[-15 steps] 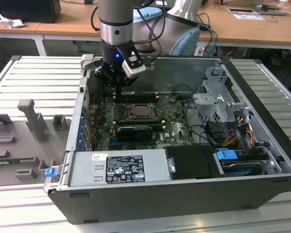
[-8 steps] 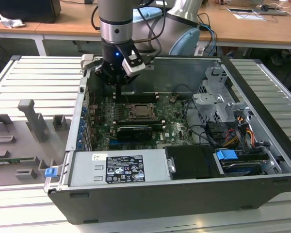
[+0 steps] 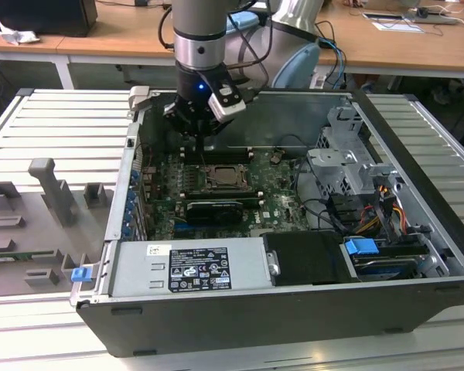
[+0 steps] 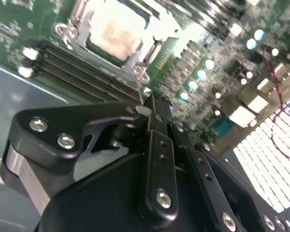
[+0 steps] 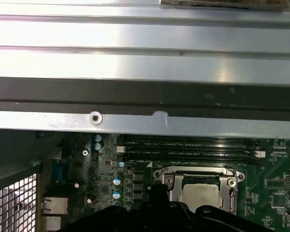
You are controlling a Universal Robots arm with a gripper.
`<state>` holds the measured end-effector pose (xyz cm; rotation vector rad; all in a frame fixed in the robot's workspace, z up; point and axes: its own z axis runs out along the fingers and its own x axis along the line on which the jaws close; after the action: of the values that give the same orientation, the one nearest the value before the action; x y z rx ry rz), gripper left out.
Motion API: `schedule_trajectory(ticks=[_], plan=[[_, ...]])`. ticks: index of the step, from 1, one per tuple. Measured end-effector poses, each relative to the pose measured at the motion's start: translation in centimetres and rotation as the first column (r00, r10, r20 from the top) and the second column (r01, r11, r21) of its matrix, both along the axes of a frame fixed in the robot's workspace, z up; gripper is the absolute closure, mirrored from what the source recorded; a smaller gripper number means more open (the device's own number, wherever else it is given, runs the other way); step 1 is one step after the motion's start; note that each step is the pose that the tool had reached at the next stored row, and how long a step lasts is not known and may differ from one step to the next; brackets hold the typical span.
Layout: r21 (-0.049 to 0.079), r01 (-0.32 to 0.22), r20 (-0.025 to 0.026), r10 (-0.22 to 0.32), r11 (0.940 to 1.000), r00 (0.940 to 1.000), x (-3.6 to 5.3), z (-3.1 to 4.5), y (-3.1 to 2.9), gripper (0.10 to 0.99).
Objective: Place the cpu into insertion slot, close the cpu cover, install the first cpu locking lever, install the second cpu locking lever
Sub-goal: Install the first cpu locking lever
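In the exterior view the arm (image 3: 202,35) is showing as a round silver-grey column ending in a black wrist section, where a small blue light is glowing. A pale grey block is sitting at a tilt on the wrist, and black cables are looping out beside it. The hand (image 3: 195,124) is looking matt black. In the second wrist view its linkages (image 4: 159,159) are appearing as black bars studded with shiny silver screw heads, with a silvery band at one side.
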<state>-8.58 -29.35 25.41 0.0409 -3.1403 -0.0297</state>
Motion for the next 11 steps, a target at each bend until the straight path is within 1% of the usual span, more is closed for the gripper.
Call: schedule_trajectory(ticks=[1,2,4,6,9,11], plan=[[0.000,0.000,0.0024,0.000,1.0000,1.0000,-1.35,-0.01,-0.02,0.980],[0.000,0.000,0.0025,0.000,1.0000,1.0000,-1.43,-0.02,0.02,0.980],[-0.002,0.000,0.0025,0.000,1.0000,1.0000,-1.44,-0.02,0.42,0.980],[-0.004,0.000,0.0027,0.000,1.0000,1.0000,-1.44,0.11,0.68,0.980],[-0.005,0.000,0.0041,0.000,1.0000,1.0000,-1.44,0.28,0.88,0.980],[-0.006,0.000,0.0042,0.000,1.0000,1.0000,-1.16,0.27,0.89,0.980]])
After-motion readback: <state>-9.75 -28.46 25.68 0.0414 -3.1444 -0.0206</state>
